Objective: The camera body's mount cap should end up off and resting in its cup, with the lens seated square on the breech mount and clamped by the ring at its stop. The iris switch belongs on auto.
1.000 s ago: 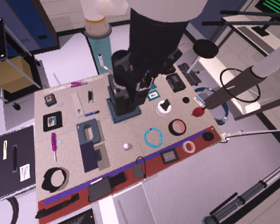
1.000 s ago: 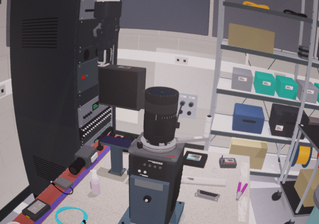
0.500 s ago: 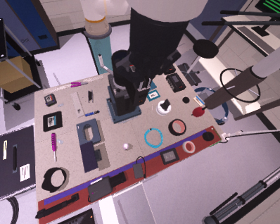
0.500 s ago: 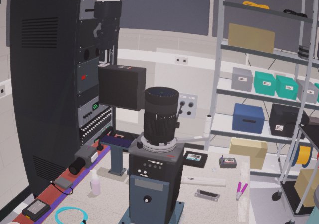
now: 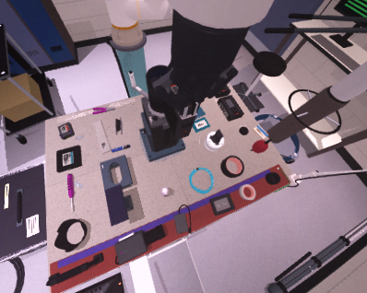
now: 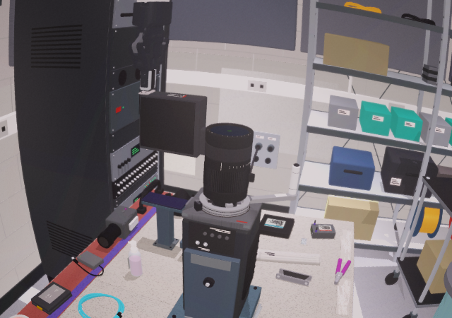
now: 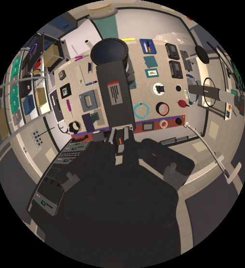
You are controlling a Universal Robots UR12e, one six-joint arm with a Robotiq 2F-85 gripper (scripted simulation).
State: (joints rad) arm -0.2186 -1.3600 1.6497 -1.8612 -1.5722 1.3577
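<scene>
My gripper [image 6: 149, 86] points straight down at the top rear edge of the lens's black servo box [image 6: 172, 123], its fingers closed on a small part there that I cannot make out, perhaps the iris switch. The box juts sideways from the black zoom lens [image 6: 228, 163], which stands upright on the breech mount ring [image 6: 225, 207] atop the camera body [image 6: 218, 260]. In the wrist camera the fingers [image 7: 120, 136] meet at the near end of the box [image 7: 115, 93]. The mount cap [image 5: 215, 137] sits in its white cup to the right of the camera.
A tall dark equipment rack [image 6: 84, 117] stands close behind the gripper. The table holds a pink tape roll [image 5: 232, 166], a cyan cable loop [image 5: 201, 179], a blue fixture plate [image 5: 116, 173], a purple screwdriver [image 5: 70, 185] and a lens hood [image 5: 71, 234].
</scene>
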